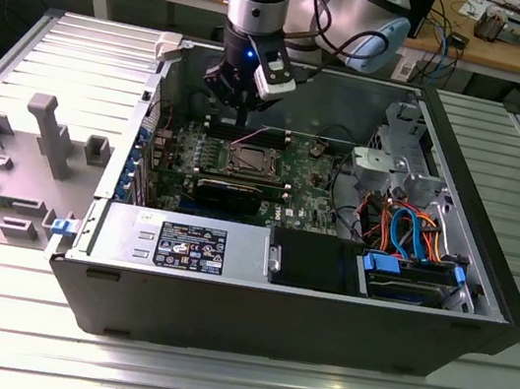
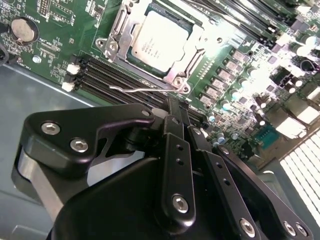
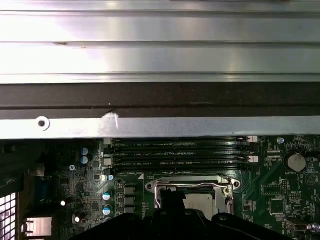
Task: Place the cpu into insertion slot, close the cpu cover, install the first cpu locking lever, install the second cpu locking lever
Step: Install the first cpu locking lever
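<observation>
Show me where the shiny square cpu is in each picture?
Exterior view: the cpu sits mid-motherboard, right below the gripper.
Second wrist view: it is framed by the cpu cover, beyond the gripper's fingers.
First wrist view: it peeks out past the gripper.
Shared landmark: the long black memory slots beside the socket, also in the second wrist view.

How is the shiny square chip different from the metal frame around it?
The cpu is a solid, flat, silver-grey square; the cpu cover is a thin frame with an open window in its middle. The cpu sits inside, showing through that window; the cover lies around its edges. Both are silver-grey metal, square, and lie flat on the green motherboard.
</observation>
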### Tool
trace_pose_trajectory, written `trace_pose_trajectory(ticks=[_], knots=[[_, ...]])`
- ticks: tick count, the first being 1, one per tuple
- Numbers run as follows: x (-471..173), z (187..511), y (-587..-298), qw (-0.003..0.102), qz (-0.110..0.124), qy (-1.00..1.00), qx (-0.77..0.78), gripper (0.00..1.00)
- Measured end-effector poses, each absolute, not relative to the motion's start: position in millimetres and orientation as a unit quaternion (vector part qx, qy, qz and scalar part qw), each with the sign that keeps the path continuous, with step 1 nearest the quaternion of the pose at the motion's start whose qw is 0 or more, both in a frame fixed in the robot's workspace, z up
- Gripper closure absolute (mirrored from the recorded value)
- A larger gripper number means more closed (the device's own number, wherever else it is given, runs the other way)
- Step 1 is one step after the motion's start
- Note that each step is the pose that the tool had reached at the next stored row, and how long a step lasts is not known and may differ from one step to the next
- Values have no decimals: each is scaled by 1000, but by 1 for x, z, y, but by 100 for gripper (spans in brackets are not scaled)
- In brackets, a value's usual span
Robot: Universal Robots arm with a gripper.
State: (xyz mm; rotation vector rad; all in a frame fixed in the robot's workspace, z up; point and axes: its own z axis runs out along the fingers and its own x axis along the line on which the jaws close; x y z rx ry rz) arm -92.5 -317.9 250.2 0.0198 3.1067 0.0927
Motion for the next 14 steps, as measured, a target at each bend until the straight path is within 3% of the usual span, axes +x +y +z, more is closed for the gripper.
trace_pose_trajectory(ticks=[14], knots=[[-78,237,-311,16,29,999,-9,89]])
